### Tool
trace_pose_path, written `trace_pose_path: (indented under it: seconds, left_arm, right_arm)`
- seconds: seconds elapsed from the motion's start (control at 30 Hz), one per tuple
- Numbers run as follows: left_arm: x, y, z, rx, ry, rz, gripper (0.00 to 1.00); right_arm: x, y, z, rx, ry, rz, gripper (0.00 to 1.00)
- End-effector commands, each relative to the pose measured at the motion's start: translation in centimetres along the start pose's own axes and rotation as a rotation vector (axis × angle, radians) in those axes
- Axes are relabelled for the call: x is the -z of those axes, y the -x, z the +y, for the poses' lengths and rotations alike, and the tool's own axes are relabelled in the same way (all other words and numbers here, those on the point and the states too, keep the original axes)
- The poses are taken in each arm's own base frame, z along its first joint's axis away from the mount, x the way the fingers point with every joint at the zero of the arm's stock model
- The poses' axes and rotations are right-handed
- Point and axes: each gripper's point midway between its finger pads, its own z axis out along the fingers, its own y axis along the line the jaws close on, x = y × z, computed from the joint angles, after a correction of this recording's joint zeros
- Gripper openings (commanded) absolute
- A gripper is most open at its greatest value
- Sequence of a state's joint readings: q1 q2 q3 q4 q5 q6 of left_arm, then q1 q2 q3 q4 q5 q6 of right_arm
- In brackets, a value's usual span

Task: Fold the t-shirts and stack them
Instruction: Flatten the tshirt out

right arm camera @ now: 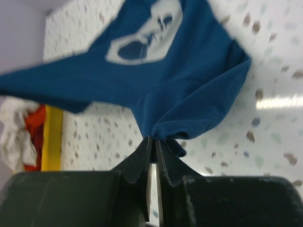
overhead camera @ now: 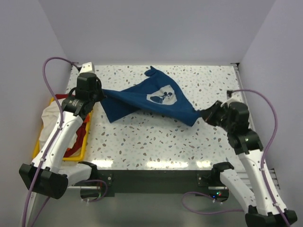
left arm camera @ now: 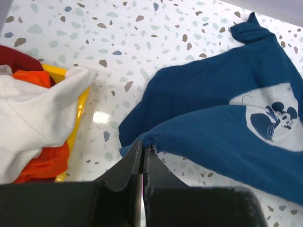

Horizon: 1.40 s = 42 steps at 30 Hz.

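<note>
Currently I am holding the navy t-shirt [overhead camera: 137, 101] taut, left hand [overhead camera: 98, 96] and right hand [overhead camera: 203, 115] each clamped on an end, its long axis running left to right.

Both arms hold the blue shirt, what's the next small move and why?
Probably draw the left gripper and right gripper slightly apart: both are shut on edges of the navy t-shirt, which sags twisted and folded between them rather than flat on the table.

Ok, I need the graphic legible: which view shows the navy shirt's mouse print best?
Left wrist: the mouse print is close and sharp, though cropped at the edge. Top external shows it whole but small; right wrist shows it blurred.
</note>
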<state>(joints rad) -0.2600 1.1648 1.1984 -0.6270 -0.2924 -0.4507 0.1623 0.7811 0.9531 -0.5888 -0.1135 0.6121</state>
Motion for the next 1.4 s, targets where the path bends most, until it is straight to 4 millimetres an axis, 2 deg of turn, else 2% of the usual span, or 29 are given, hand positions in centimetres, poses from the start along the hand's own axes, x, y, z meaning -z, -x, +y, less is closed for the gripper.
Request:
trace_pose_path:
  seconds: [0.0, 0.03, 0.07, 0.1, 0.13, 0.17, 0.23, 0.27, 0.3, 0.37, 0.43, 0.5, 0.53, 0.57, 0.67, 0.73, 0.97, 1.17, 1.37]
  left_arm:
    - [1.8, 3.4, 1.7, 0.028, 0.05, -0.107, 0.0]
    - [1.9, 3.7, 2.0, 0.034, 0.057, -0.116, 0.0]
    - [2.0, 4.0, 2.4, 0.048, 0.071, -0.122, 0.0]
    - [2.0, 4.1, 2.5, 0.055, 0.069, -0.124, 0.0]
    - [2.1, 4.2, 2.6, 0.061, 0.069, -0.125, 0.0]
    - [2.0, 4.3, 2.8, 0.066, 0.072, -0.126, 0.0]
    - [1.7, 4.0, 2.6, 0.066, 0.067, -0.114, 0.0]
    - [1.4, 3.7, 2.6, 0.065, 0.064, -0.105, 0.0]
    - [1.4, 3.7, 2.6, 0.065, 0.064, -0.105, 0.0]
    - [1.3, 3.6, 2.4, 0.067, 0.052, -0.101, 0.0]
    - [1.1, 3.3, 2.2, 0.068, 0.04, -0.094, 0.0]
    - [1.0, 3.0, 2.0, 0.067, 0.031, -0.086, 0.0]
    - [0.8, 2.8, 2.0, 0.064, 0.029, -0.079, 0.0]
    - [0.8, 2.7, 2.0, 0.067, 0.026, -0.078, 0.0]
    - [0.6, 2.2, 1.8, 0.069, 0.011, -0.07, 0.0]
    - [0.5, 1.8, 1.8, 0.07, 0.008, -0.061, 0.0]
    - [0.4, 1.1, 2.0, 0.065, 0.008, -0.05, 0.0]
    - [0.7, 1.5, 1.8, 0.065, -0.001, -0.062, 0.0]
    - [0.6, 1.3, 1.8, 0.061, -0.002, -0.057, 0.0]
  right_arm:
    - [0.3, -9.6, -0.7, -0.068, 0.087, 0.264, 0.1]
    - [0.5, -11.7, -0.3, -0.054, 0.112, 0.315, 0.16]
    - [0.1, -13.6, -1.8, -0.043, 0.065, 0.345, 0.19]
    - [0.1, -14.4, -2.2, -0.031, 0.052, 0.356, 0.24]
    - [0.2, -15.2, -2.8, -0.02, 0.032, 0.373, 0.38]
    - [-0.1, -15.6, -3.8, -0.015, 0.001, 0.372, 0.45]
    - [-0.8, -15.0, -5.1, 0.005, -0.072, 0.325, 0.54]
    - [-1.9, -14.0, -5.4, 0.01, -0.113, 0.284, 0.6]
    - [-1.9, -14.0, -5.4, 0.01, -0.114, 0.284, 0.6]
    - [-3.8, -13.6, -6.2, 0.021, -0.174, 0.265, 0.59]
    - [-5.7, -13.7, -5.5, 0.015, -0.151, 0.272, 0.5]
    - [-7.6, -15.8, -5.8, -0.005, -0.151, 0.352, 0.43]
    - [-8.6, -15.8, -5.2, -0.018, -0.123, 0.342, 0.42]
    - [-9.4, -17.2, -6.0, -0.029, -0.151, 0.383, 0.42]
    - [-10.9, -17.5, -6.0, -0.047, -0.149, 0.359, 0.44]
    - [-11.5, -17.8, -5.9, -0.056, -0.151, 0.345, 0.47]
    - [-12.7, -19.3, -5.5, -0.052, -0.171, 0.345, 0.48]
    - [-12.3, -19.0, -7.6, -0.026, -0.271, 0.282, 0.47]
    - [-13.5, -20.4, -6.8, -0.012, -0.265, 0.32, 0.45]
